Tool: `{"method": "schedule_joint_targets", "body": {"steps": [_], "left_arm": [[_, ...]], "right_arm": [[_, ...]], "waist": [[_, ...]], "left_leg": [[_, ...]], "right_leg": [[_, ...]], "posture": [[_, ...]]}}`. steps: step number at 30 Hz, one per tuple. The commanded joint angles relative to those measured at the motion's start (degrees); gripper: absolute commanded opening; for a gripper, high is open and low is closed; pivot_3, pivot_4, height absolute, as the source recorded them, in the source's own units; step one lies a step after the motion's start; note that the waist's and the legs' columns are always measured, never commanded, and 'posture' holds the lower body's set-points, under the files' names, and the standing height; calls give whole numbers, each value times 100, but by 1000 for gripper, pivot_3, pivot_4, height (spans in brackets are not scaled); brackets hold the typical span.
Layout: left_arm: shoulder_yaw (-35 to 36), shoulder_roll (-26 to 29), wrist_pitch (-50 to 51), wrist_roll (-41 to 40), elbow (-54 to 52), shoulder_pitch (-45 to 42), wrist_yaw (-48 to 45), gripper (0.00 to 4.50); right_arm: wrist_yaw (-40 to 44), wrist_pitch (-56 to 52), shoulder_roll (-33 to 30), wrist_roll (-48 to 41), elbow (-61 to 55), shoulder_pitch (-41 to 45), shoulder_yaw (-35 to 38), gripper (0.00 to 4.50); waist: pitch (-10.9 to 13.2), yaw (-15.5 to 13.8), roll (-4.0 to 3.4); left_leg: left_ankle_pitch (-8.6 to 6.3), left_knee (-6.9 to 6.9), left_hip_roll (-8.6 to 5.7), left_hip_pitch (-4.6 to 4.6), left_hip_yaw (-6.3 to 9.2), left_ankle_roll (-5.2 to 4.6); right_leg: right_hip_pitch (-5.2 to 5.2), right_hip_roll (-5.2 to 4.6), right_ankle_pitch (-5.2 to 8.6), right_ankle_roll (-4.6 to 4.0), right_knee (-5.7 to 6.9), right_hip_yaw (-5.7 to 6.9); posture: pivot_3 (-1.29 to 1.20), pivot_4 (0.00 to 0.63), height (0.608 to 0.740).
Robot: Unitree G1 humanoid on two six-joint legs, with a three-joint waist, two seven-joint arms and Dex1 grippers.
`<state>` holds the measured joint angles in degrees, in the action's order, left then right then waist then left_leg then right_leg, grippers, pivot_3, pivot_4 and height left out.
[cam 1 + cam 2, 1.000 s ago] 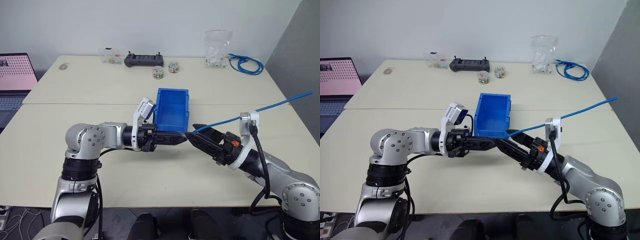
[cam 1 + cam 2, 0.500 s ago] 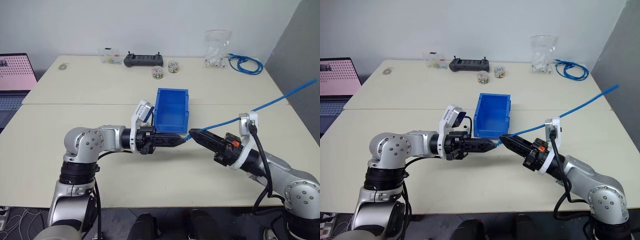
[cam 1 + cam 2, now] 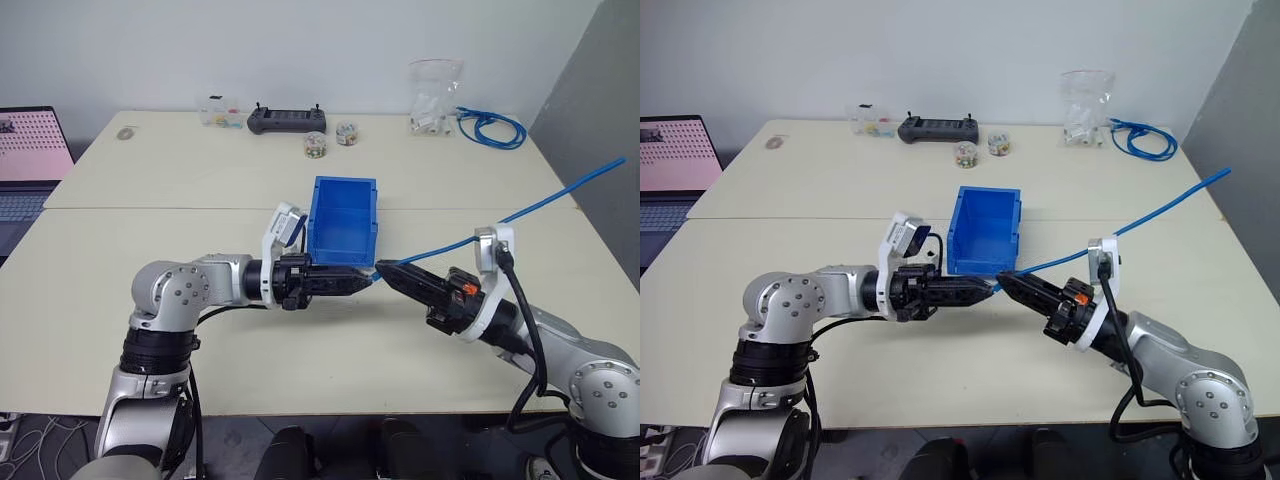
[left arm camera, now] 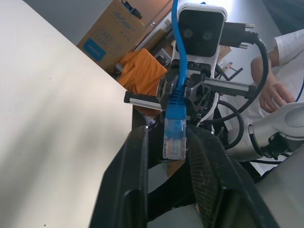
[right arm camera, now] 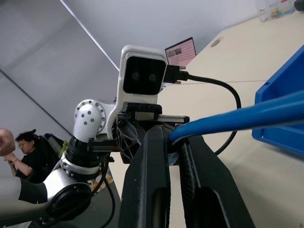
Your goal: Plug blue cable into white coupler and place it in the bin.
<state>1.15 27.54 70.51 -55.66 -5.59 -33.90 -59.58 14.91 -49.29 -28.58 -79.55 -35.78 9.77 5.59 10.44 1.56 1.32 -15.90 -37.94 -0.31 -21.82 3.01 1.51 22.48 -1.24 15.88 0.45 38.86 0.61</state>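
Both tools tip-to-tip over table (image 3: 120, 330), right tool (image 3: 388, 269) gripping blue cable (image 3: 545, 198).

Both grippers meet tip to tip above the counter (image 3: 940, 380), just before the bin (image 3: 985, 232). Blue cable (image 3: 1120, 232) trails rightward from right gripper (image 3: 1002, 279).

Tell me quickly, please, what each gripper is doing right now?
Left gripper: fingers apart, the cable plug between them.
Right gripper: shut on the cable just behind the plug.
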Motion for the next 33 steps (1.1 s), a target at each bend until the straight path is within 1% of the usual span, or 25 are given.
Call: {"method": "schedule_joint_targets", "body": {"steps": [1,6,7,8,11,12,13,16,19,21,23,25,27,30,33], "left_arm": [[-122,211,-354,141,-393,111,-134,2090],[-329,602,-939,555,-842,472,-231,3060],[-338,658,-1037,642,-904,554,-178,3382],[-349,724,-1190,780,-1000,680,-104,3557],[-111,802,-1401,922,-1305,1104,276,4123],[-70,798,-1435,929,-1384,1188,369,4391],[-20,852,-1744,1188,-1520,1394,512,4500],[135,928,-2546,1949,-1902,1952,1098,4500],[181,998,-2937,2328,-2077,2391,1361,4500],[208,1097,-3162,2660,-2008,2681,1539,4500],[220,1139,-3367,3134,-1683,2815,1923,4500],[220,1095,-3614,3583,-1201,2737,2333,4500],[147,1083,-3838,3903,-686,2518,2524,4500],[-130,1114,-4269,4276,86,2087,2400,4500],[-380,997,-4612,4532,950,1502,2204,4500]], "right_arm": [[168,87,-123,-114,-148,33,53,5],[383,110,-328,51,17,56,120,5],[419,124,-354,92,58,68,126,4],[478,134,-401,208,92,84,115,4],[566,200,-378,513,186,157,18,3],[594,216,-367,541,193,141,25,3],[636,234,-354,670,175,112,-48,3],[824,263,-483,1211,69,-37,-287,2],[841,322,-409,1314,70,-85,-296,2],[846,328,-355,1353,91,-81,-303,2],[877,313,-348,1392,120,-74,-309,2],[927,295,-377,1450,167,-48,-323,2],[967,277,-390,1522,215,-2,-344,2],[983,242,-362,1601,259,90,-379,2],[972,212,-353,1659,250,151,-452,1]], "waist": [[0,-1,0],[1,-4,-1],[1,-4,-1],[1,-4,-1],[1,0,-1],[1,-3,-2],[2,-11,-2],[2,-6,-2],[3,-32,-4],[3,-44,-4],[4,-49,-6],[4,-68,-6],[4,-82,-6],[5,-116,-4],[5,-137,-4]], "left_leg": [[0,0,0,-1,1,0],[0,4,1,-3,-2,0],[0,3,1,-4,-1,0],[0,4,1,-4,-2,0],[0,4,1,-5,-4,-1],[0,5,2,-6,-4,-1],[0,5,2,-8,-3,-1],[0,6,3,-12,-4,-1],[-1,9,4,-12,-4,0],[-1,8,4,-12,-5,0],[-1,8,3,-11,-6,-1],[-1,8,3,-11,-5,-1],[-1,8,4,-11,-3,-1],[-1,8,3,-13,-5,-2],[-1,9,1,-16,-5,-2]], "right_leg": [[0,0,0,0,-1,1],[6,0,0,0,-1,-2],[7,0,0,0,-1,-1],[7,0,0,0,-2,-2],[9,0,0,0,-2,-5],[10,0,0,0,-2,-5],[12,0,0,0,-2,-4],[16,-1,0,0,-3,-5],[18,-1,0,-1,-6,-6],[17,-2,0,0,-6,-6],[16,-3,0,0,-8,-6],[16,-3,0,0,-8,-4],[16,-2,0,0,-9,-1],[17,-2,0,0,-10,0],[17,-2,0,0,-13,1]], "posture": [[0,150,740],[0,150,740],[0,150,740],[0,150,740],[0,150,740],[0,150,740],[0,150,740],[0,150,740],[0,150,740],[0,150,740],[0,150,740],[0,150,740],[0,150,740],[0,150,740],[0,150,740]]}}
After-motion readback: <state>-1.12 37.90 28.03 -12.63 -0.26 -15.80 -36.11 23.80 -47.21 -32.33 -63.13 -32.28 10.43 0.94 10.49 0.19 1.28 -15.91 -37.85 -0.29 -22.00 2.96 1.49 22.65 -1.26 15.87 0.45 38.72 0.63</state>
